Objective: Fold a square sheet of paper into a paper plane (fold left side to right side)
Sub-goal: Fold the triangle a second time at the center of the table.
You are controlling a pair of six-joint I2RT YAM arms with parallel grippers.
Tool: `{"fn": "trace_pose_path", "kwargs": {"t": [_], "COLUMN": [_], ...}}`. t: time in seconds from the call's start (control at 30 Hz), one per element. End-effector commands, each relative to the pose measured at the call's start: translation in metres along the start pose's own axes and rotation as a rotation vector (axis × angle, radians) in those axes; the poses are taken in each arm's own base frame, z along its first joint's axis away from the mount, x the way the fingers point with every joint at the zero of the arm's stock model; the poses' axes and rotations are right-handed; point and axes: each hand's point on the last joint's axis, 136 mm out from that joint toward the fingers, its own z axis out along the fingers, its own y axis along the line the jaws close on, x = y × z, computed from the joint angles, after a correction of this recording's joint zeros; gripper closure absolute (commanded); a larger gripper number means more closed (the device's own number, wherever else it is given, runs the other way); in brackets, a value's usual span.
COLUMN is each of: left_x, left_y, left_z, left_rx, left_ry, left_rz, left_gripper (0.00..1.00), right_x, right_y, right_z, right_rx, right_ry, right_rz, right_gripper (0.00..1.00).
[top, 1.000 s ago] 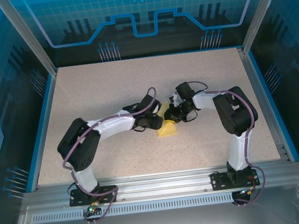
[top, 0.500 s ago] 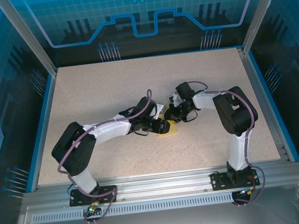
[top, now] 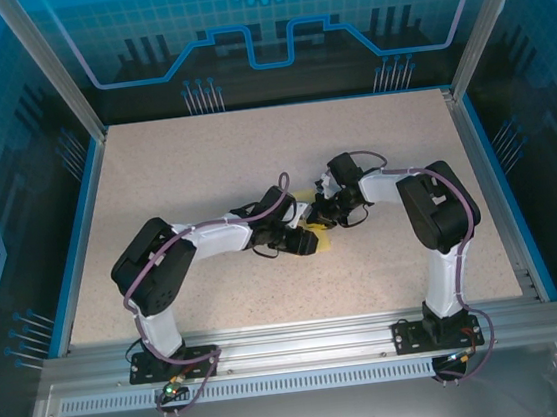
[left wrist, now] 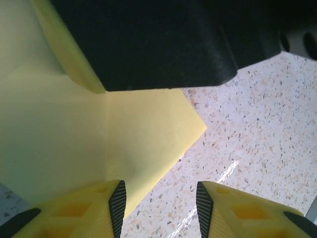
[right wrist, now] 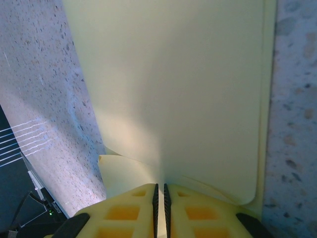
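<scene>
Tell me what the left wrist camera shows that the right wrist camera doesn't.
Left wrist view: the left fingers stand apart at the edge of the yellow paper. The paper's pointed corner lies flat, a crease runs up it, and a black body hangs overhead. Right wrist view: the right fingers are pressed together on the paper's edge, with a broad smooth panel stretching away from them. Both: the yellow paper against the speckled table.
</scene>
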Motion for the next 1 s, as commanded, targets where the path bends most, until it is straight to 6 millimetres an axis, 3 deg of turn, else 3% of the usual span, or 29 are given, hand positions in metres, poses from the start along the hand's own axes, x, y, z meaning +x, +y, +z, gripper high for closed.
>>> {"fn": "trace_pose_path", "kwargs": {"t": [0.0, 0.3, 0.43, 0.83, 0.97], "left_x": [0.016, 0.031, 0.040, 0.090, 0.086], "left_y": [0.013, 0.024, 0.028, 0.029, 0.025], "left_z": [0.005, 0.007, 0.007, -0.005, -0.018], "left_rx": [-0.032, -0.064, -0.075, -0.065, -0.065], "left_ry": [0.047, 0.069, 0.088, 0.143, 0.101], "left_rz": [-0.033, -0.051, -0.060, -0.098, -0.099], "left_gripper": [0.55, 0.55, 0.60, 0.66, 0.66], "right_x": [0.019, 0.020, 0.019, 0.018, 0.019], "right_y": [-0.031, -0.031, -0.028, -0.028, -0.028], "right_z": [0.015, 0.015, 0.013, 0.014, 0.014], "right_rx": [0.099, 0.102, 0.094, 0.094, 0.092], "right_ry": [0.067, 0.071, 0.071, 0.073, 0.075], "right_rz": [0.047, 0.043, 0.031, 0.030, 0.031], "right_gripper": [0.85, 0.85, 0.85, 0.85, 0.85]}}
